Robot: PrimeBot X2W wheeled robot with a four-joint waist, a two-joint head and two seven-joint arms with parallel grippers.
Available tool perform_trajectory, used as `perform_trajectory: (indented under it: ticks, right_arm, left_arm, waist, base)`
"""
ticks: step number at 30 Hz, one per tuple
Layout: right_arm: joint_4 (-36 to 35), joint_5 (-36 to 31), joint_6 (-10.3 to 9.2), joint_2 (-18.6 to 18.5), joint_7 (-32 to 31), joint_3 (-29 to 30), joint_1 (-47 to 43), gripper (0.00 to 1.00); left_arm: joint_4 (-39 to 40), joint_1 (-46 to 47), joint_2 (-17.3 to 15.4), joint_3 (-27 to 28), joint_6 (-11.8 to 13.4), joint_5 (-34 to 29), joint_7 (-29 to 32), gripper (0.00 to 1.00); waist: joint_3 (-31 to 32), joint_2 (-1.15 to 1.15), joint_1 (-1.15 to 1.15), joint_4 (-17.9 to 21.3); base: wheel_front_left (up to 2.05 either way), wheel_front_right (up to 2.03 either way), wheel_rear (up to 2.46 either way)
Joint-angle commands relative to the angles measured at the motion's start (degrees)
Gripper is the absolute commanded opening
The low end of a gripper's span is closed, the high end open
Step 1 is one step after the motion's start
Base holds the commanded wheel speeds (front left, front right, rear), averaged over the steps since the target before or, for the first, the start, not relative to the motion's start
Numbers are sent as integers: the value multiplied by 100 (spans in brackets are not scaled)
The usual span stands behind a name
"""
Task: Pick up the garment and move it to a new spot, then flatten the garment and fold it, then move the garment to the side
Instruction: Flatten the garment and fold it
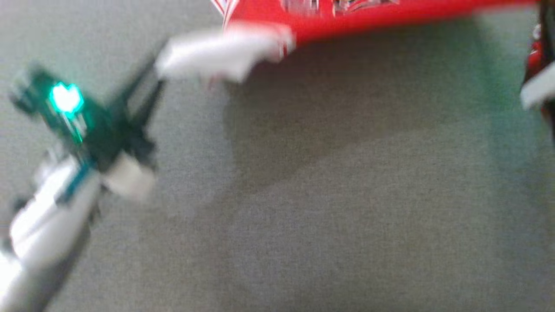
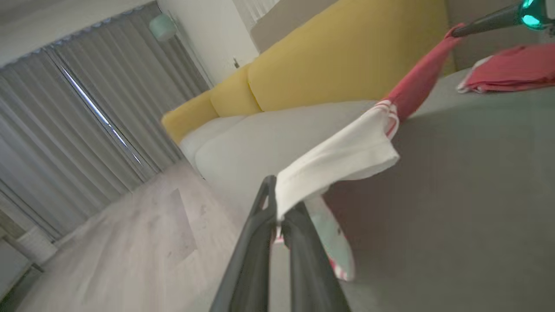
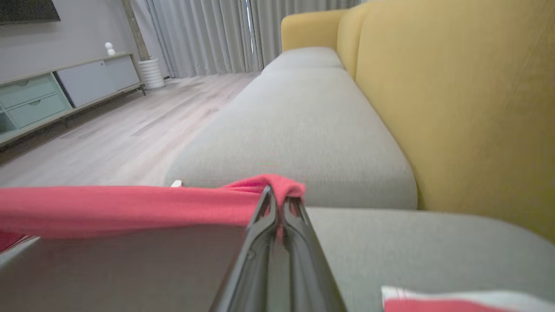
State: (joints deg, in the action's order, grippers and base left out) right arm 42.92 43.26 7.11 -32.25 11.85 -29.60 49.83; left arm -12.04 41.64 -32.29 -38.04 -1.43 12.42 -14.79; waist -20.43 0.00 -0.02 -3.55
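Head view, blurred: my left gripper (image 1: 154, 80) sits at 9 o'clock, closed on the white sleeve (image 1: 217, 54) of the red garment (image 1: 368, 17). The garment is stretched across 12 o'clock above the grey sofa seat (image 1: 325, 216).

Left wrist view: my left gripper pinches the sleeve hem. The garment runs up toward 1 o'clock to my right gripper (image 2: 457, 31). A folded red cloth (image 2: 511, 69) lies on the seat at 2 o'clock.

Right wrist view: my right gripper is clamped shut on a red fold, and the cloth is pulled taut toward 9 o'clock. The yellow sofa back (image 3: 455, 108) is at 3 o'clock.
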Motion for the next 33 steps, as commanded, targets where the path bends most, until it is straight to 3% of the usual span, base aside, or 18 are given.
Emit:
perform_trajectory:
  ticks: [1,8,17,27,33]
  right_arm:
    - [-243,183,37,-264,16,-31,-420,0]
    - [-914,639,37,-522,-91,35,-2028,0]
    - [-1698,662,37,-597,-259,655,-3671,0]
    - [-2667,227,37,-385,-786,1555,-4872,0]
    - [-3101,-54,37,-50,-1220,2184,-4986,0]
  left_arm:
    - [244,-283,-381,269,79,80,-20,0]
    - [497,-2016,-400,-62,284,256,-20,0]
    - [510,-3218,-343,-101,669,527,-20,0]
    - [906,-3609,-398,-177,841,652,212,0]
    - [956,-3203,-343,-168,718,642,330,0]
  waist:
    - [293,0,2,25]
    - [836,0,2,136]
    - [1198,0,2,191]
    - [1183,0,2,195]
    - [983,0,2,98]
  base:
    - [0,0,0]
    - [0,0,0]
    - [0,0,0]
    - [0,0,0]
    - [0,0,0]
